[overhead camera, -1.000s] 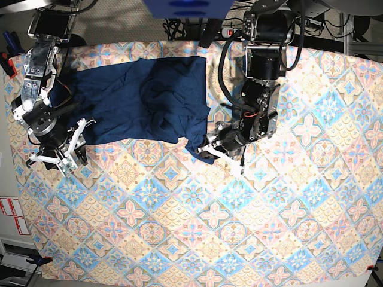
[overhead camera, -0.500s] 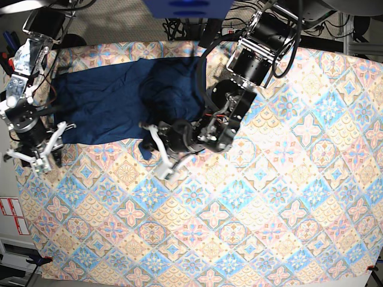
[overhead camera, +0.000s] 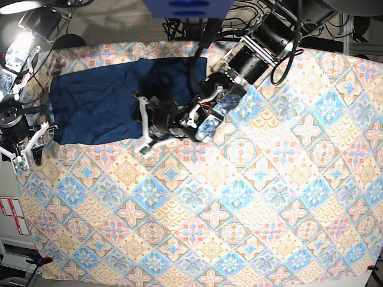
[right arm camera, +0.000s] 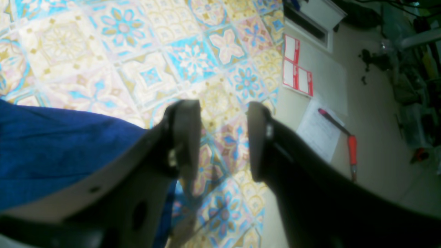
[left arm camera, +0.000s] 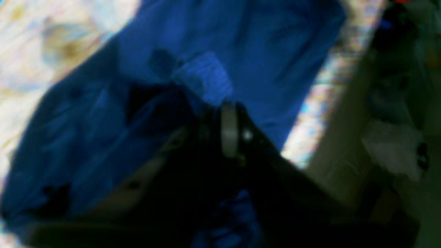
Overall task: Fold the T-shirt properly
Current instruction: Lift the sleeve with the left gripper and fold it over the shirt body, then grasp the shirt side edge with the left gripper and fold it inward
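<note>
The dark navy T-shirt (overhead camera: 96,101) lies at the table's back left, its right part folded over to the left. My left gripper (overhead camera: 142,128) reaches across it from the right and hovers over its front edge. In the blurred left wrist view the left gripper (left arm camera: 228,105) has its jaws nearly together, with a paler fold of the T-shirt (left arm camera: 258,41) running into the tips. My right gripper (overhead camera: 24,156) stands open at the table's left edge, just off the shirt's left end. In the right wrist view nothing sits between the right gripper's (right arm camera: 222,110) fingers, and the T-shirt (right arm camera: 51,148) lies to their left.
A pastel patterned tablecloth (overhead camera: 239,209) covers the table. Off the left edge, the floor holds red-and-white labels (right arm camera: 298,65), a sheet of paper and a red-handled tool (right arm camera: 351,148). Cables and a blue housing (overhead camera: 185,7) sit behind the table's back edge.
My left arm swept left, carrying the shirt's right part over the body, so the flap at the shirt's front right is gone. My right arm pulled back left, off the shirt, to the table's edge.
</note>
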`<state>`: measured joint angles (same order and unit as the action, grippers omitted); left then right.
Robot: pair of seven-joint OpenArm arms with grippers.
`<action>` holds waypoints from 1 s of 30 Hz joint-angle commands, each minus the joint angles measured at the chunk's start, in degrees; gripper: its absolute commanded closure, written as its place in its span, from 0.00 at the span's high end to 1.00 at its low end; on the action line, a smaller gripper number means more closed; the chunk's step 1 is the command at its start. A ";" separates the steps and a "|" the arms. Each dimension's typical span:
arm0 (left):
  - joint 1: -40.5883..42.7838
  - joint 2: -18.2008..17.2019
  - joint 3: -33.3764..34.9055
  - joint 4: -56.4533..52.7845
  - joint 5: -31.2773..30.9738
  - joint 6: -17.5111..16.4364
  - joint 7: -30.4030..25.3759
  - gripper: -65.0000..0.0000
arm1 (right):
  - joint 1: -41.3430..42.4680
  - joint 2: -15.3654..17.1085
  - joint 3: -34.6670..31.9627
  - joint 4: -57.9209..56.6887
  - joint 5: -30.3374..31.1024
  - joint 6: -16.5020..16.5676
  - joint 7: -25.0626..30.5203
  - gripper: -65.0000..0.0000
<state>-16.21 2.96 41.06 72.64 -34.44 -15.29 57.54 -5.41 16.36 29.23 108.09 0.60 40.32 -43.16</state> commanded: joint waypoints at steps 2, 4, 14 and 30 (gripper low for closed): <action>-1.16 -0.54 -0.40 2.13 -0.77 -0.23 -0.79 0.30 | 0.71 1.09 0.09 0.96 0.67 -0.32 1.18 0.34; 0.08 -2.39 -0.49 6.08 -0.77 -0.23 -1.49 0.42 | 0.71 1.09 0.09 0.96 0.67 -0.32 1.18 0.34; 14.14 -5.99 -18.51 23.40 -0.86 -0.23 -3.08 0.46 | 0.71 1.09 -0.09 1.05 0.67 -0.32 0.91 0.34; 20.73 -4.24 -36.35 16.28 -7.81 -0.14 -3.52 0.46 | 0.71 1.00 0.26 1.05 7.71 -0.32 0.83 0.34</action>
<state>5.52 -1.39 4.73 89.14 -40.86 -14.76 54.78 -5.34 16.32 28.88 108.07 7.88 40.36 -43.57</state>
